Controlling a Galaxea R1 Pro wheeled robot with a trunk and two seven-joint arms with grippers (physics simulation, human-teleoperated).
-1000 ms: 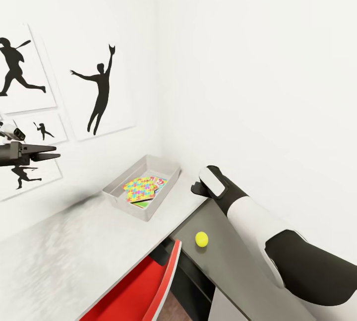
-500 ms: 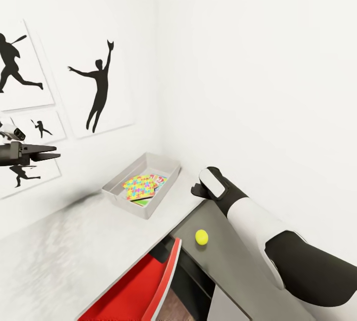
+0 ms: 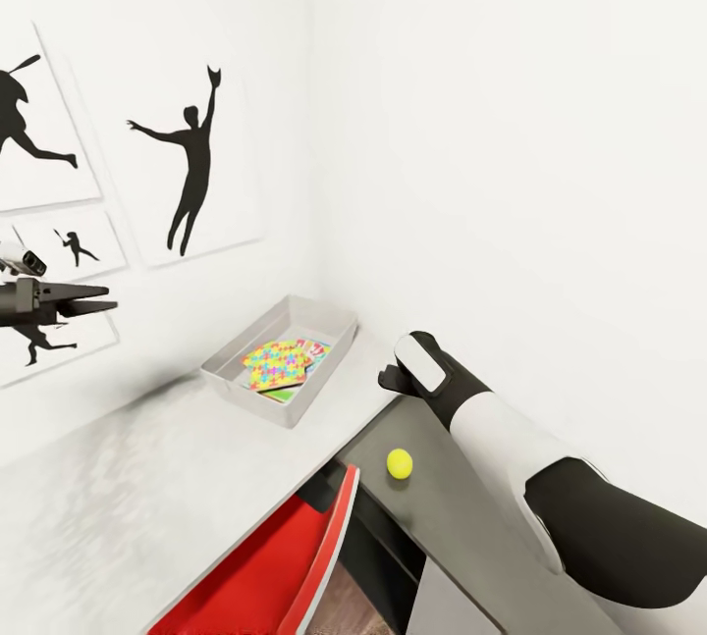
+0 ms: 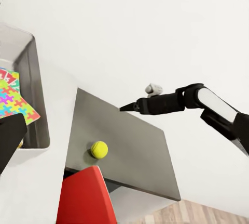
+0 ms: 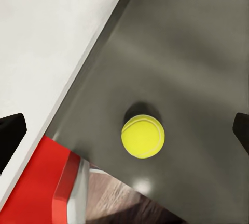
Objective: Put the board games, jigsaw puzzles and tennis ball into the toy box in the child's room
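Since a sec ago the whole head view has slid a bit: wall pictures (image 3: 191,164), toy box (image 3: 236,360) and ball all shift together, so the camera has moved, not the things. Both arms sit at the same spots in frame as before. Nothing on the bench (image 3: 128,488) has been picked or dropped in that time, so task-wise it's a small re-aim, prob lining up on the ball.

Tennis ball (image 3: 400,463) lies alone on the lower dark grey section of the bench, near its front edge, just right of the red chair (image 3: 285,566). It's well apart from the toy box, which sits farther back and left on the pale top by the wall corner. Inside the box: a jigsaw puzzle (image 3: 275,363) on top of other flat colourful pieces; can't tell how many are stacked there.

Right claw (image 5: 127,130) hangs over the ball, open wide: finger tips show at opposite edges of the wrist view w/ the ball between them, not touching. In the left wrist view that arm reaches out above the dark section, past the ball's far side.

Left claw (image 3: 88,299) is held up at far left in front of the wall, away from everything, tips apart and nothing in them; looks open.

Judgement: ball looks like the last item on the bench, next is lower right claw onto it
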